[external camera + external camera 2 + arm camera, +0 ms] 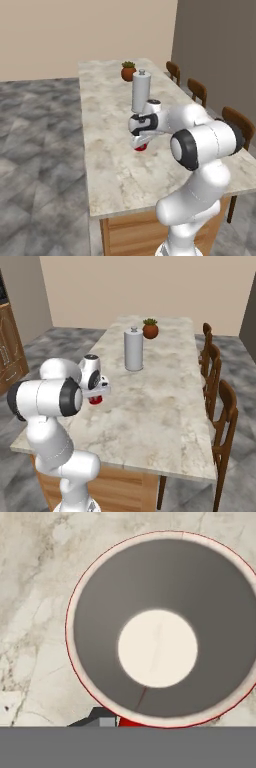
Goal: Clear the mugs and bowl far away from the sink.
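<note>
The jaws (141,145) are nearly closed at the red mug's handle; in the hand view a dark fingertip (102,718) sits right at the mug's lower edge, against the red handle. From the two base views the mug shows as a small red patch just under the hand, at or just above the marble bench (112,170); whether its foot touches the stone cannot be told.

Seen from straight above, the red mug (162,629) is a round cup with a thin red outer line, a pale rim, a grey inner wall and a cream-white disc at the bottom. It looks upright and level. Its handle is mostly hidden.

The mug is near the left long edge of the bench (150,406), in the near part of its length. A tall white canister (140,91) stands farther along, near the middle line, well apart from the mug. Beyond it a small potted plant (128,71) sits close to the far end. Around the mug the marble is bare on all sides. Wooden chairs (222,421) line the right long edge, and grey tiled floor (40,150) runs along the left side
</note>
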